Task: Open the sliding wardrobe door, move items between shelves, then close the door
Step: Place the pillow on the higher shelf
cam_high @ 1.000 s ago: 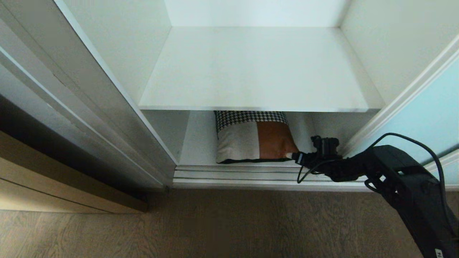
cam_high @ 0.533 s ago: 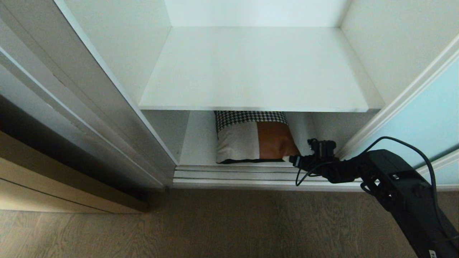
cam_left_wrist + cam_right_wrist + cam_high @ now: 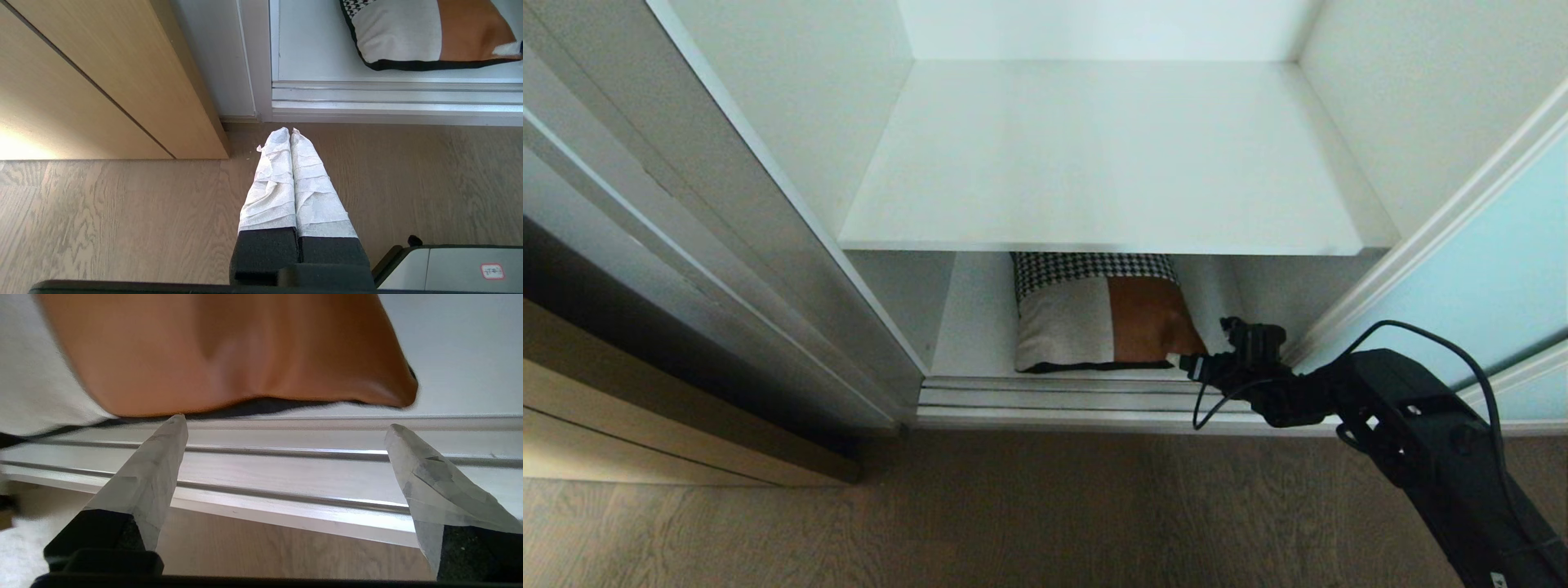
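Evidently soft, light and squashy, the tan, off-white and houndstooth fabric cushion (image 3: 1104, 314) on the white bottom shelf (image 3: 972, 327) suits a pinch at its 4 o'clock corner, where the right pincer (image 3: 1186, 363) gapes wide.

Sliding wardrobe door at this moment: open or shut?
Open. The sliding wardrobe door is pushed off to the right, leaving the shelves and the cushion below exposed behind the floor track.
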{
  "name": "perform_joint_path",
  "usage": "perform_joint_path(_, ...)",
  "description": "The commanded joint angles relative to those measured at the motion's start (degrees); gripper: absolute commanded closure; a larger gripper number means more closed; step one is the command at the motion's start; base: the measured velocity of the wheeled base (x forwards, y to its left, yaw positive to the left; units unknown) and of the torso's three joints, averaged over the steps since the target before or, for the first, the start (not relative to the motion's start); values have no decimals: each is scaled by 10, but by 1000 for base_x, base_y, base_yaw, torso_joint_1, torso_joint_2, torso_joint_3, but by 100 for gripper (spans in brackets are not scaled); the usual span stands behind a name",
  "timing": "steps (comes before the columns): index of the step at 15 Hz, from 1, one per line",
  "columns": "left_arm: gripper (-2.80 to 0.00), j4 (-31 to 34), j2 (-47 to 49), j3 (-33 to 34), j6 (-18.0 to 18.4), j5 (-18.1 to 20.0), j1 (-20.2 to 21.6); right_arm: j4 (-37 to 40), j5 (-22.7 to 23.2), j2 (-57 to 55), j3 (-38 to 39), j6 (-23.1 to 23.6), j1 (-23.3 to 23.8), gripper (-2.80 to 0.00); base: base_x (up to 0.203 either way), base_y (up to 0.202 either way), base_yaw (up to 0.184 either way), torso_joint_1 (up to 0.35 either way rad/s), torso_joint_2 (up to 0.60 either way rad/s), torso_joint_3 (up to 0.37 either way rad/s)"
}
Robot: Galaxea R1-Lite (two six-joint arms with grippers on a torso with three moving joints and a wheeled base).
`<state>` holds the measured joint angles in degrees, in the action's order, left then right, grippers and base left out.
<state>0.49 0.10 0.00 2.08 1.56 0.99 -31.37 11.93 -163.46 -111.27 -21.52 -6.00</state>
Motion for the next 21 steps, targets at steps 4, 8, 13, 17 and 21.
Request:
perform_joint_path(4, 0, 0, 1, 1, 0, 0, 1, -5, -29, -10, -1, 8, 3, -280, 0, 0, 0, 0, 0, 0)
perform_joint_path(8, 0, 0, 1, 1, 0, 0, 1, -11, -32, -5, -2, 12, 7, -280, 0, 0, 0, 0, 0, 0)
perform_joint_path(13, 0, 0, 1, 1, 0, 0, 0, -55, -41, -5, 1, 34, 6, -280, 0, 0, 0, 0, 0, 0)
perform_joint_path(17, 0, 0, 1, 1, 0, 0, 0, -54, -61, 2, 1, 32, 5, -280, 0, 0, 0, 0, 0, 0)
perform_joint_path(21, 0, 0, 1, 1, -1, 0, 0, -48, -65, 6, 10, 27, 2, -280, 0, 0, 0, 0, 0, 0)
